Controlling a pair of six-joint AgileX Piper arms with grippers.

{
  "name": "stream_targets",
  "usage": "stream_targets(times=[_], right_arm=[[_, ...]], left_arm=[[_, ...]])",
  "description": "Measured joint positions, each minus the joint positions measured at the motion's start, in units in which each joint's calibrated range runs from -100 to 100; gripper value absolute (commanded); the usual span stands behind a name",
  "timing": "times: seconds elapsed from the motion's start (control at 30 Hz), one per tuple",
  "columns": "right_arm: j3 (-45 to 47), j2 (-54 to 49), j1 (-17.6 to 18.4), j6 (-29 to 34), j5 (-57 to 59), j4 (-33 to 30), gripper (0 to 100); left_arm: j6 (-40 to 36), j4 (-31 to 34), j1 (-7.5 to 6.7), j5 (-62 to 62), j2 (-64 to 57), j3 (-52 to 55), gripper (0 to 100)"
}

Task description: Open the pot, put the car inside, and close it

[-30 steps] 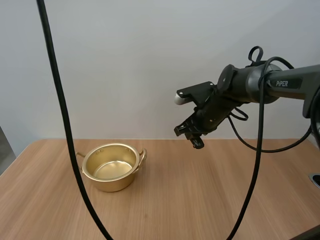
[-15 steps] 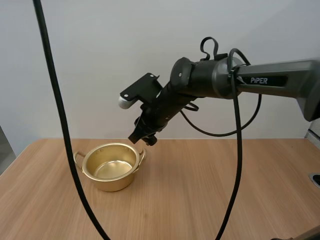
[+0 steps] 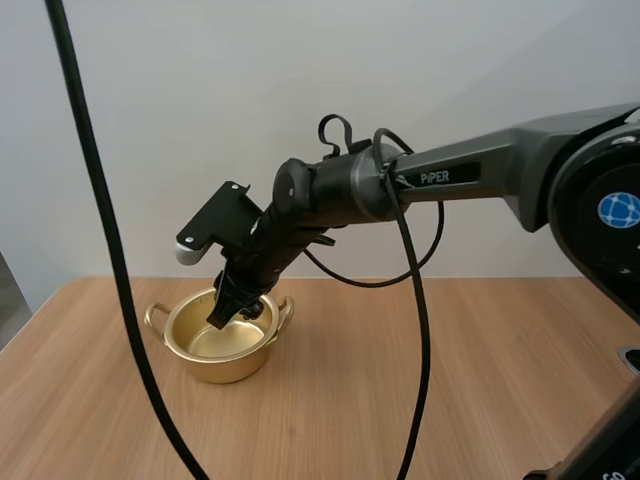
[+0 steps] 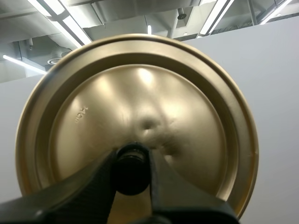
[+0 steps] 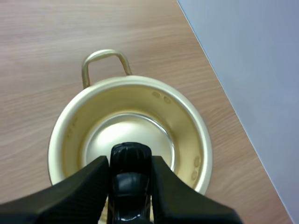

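Table [image 3: 450,380], pot [image 3: 230,368]; car [image 5: 131,179] in right gripper [image 3: 224,313]

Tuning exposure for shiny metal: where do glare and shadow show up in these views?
Left wrist view: pale bright patches across the lid, ceiling lights blown out. Right wrist view: the pot gleams brightest on its floor, with small highlights on the black car. High view: the pot floor shines too, and shadows are soft.

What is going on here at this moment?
The right gripper holds a black toy car between its fingers, over the mouth of the open golden pot that stands on the table. The left gripper pinches the knob of the lid, which is off the pot. The car is not yet released, and the lid is not yet back on.
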Motion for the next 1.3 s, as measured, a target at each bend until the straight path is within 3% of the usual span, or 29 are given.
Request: stream_targets(times=[0.3,0.47,0.87,1.3], right_arm=[[0.00,2.18,2.78,-1.05,-4.83,-0.24,0],[0.00,6.24,2.78,-0.81,-8.83,-4.05,0],[0.00,13.67,2.40,-0.80,-16.57,-6.57,0],[0.00,16.37,1.73,-0.69,-23.58,-6.04,0]], left_arm=[[0.00,0.00,0.00,0.41,-0.64,0.00,0],[0.00,0.00,0.00,0.65,-1.85,0.00,0],[0.00,0.00,0.00,0.65,-2.23,0.00,0],[0.10,0.00,0.00,1.65,-2.23,0.00,0]])
